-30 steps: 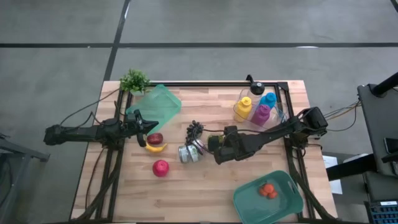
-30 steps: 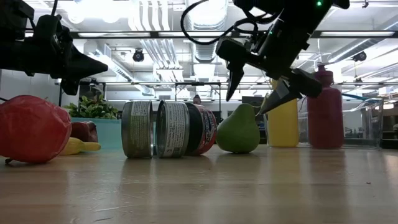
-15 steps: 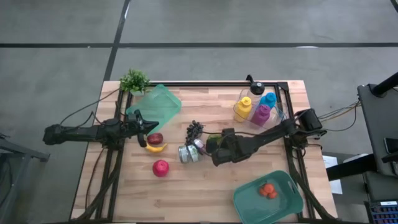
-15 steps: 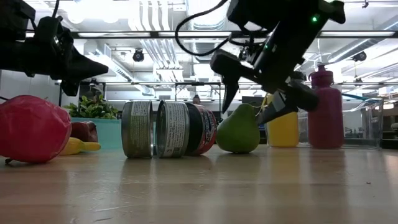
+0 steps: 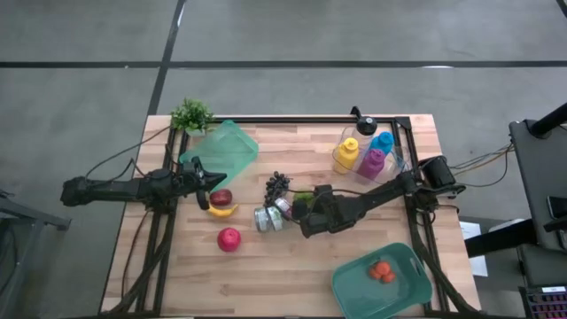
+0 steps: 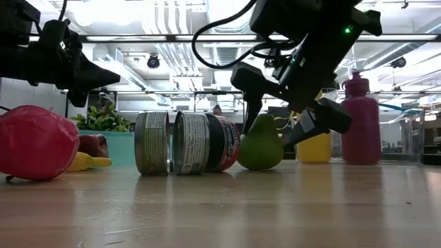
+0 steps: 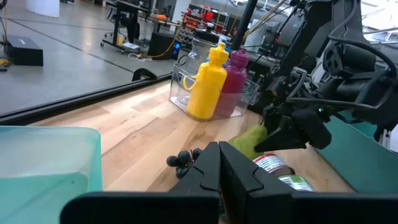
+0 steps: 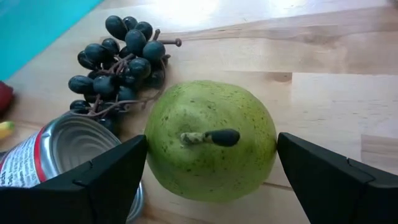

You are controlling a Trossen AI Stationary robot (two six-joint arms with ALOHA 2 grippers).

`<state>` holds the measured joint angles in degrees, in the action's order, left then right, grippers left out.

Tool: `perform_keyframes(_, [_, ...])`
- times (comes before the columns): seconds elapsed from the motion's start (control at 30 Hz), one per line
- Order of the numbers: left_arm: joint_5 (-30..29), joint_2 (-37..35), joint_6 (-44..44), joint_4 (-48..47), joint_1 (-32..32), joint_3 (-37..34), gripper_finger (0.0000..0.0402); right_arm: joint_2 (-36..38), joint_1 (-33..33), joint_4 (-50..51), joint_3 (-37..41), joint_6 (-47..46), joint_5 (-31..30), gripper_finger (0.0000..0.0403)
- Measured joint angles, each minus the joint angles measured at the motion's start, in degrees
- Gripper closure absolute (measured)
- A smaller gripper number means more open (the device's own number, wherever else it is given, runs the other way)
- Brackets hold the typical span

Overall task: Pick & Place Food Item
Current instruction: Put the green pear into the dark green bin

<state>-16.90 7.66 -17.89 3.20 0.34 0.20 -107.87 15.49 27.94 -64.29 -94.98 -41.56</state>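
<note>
The green pear (image 8: 210, 138) stands upright on the wooden bench (image 5: 292, 266), near the middle, just beside a tin can (image 8: 59, 155) lying on its side and a bunch of dark grapes (image 8: 121, 50). The right gripper (image 8: 208, 171) is down around the pear with its jaws spread wide, one on each side of the fat part, and they do not look like they touch it yet. The pear looks smooth and round, so it may be a bit slippery and could roll or tip if pushed from one side only. It is probably light and firm. The best place to hold it seems to be the wide belly, below the little stem, with both jaws pressing evenly. The can is very close, so one jaw could bump it. The left gripper (image 7: 222, 180) waits by the far side of the bench near a banana (image 5: 221, 211), with its jaws pressed together and nothing in them.
</note>
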Motion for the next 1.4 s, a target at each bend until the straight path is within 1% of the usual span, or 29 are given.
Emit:
perform_keyframes(0.2, [0.01,0.0,0.0,0.02,0.0,0.0,0.04,0.0,0.0,-0.08,0.0,0.55,0.07,0.0052])
perform_keyframes(0.4, [0.02,0.0,0.0,0.02,0.0,0.0,0.04,0.0,0.0,-0.15,0.0,0.5,0.0,0.01])
perform_keyframes(0.5, [0.02,0.0,0.0,0.02,0.0,-0.01,0.04,0.0,0.0,-0.19,0.0,0.54,0.0,0.0114])
perform_keyframes(1.17, [0.04,0.0,0.0,0.01,0.0,0.0,0.04,0.11,0.0,-0.28,0.02,2.4,-0.39,0.011])
perform_keyframes(1.4, [0.06,0.0,0.0,0.0,0.01,0.0,0.04,1.84,0.0,-0.11,0.04,4.03,-0.92,0.011])
